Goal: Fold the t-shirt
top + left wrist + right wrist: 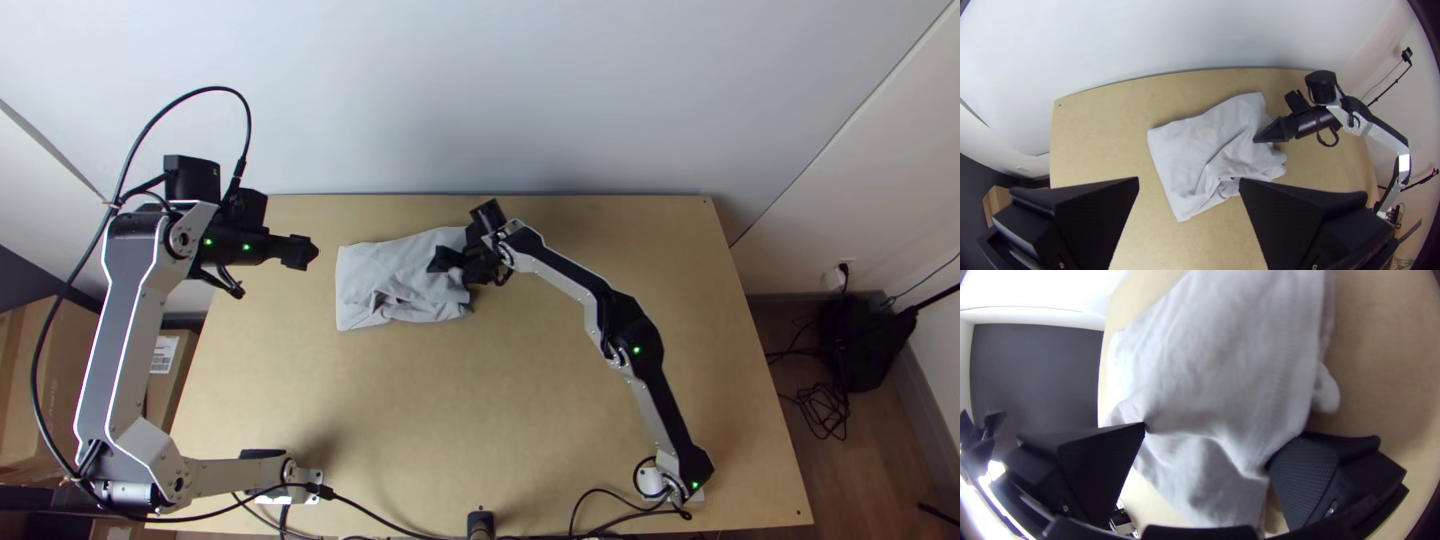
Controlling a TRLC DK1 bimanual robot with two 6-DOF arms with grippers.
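The light grey t-shirt point(385, 275) lies as a folded, roughly rectangular bundle on the table's far half, with creases and a bunched part along its near edge. My left gripper point(314, 252) hangs off to the left of the cloth; in the left wrist view the left gripper point(1189, 182) stands wide open, nothing between its fingers. At the shirt's right end is my right gripper point(440, 262). Seen from its own wrist, the right gripper point(1206, 445) is open, its fingers wide apart at the cloth point(1230, 370), which rises in a soft fold between them.
The light wooden table point(450, 420) carries both arm bases at its near edge, with black cables point(400, 520) running there. A white wall rises behind the far edge. Cardboard boxes point(50, 370) stand on the floor at the left.
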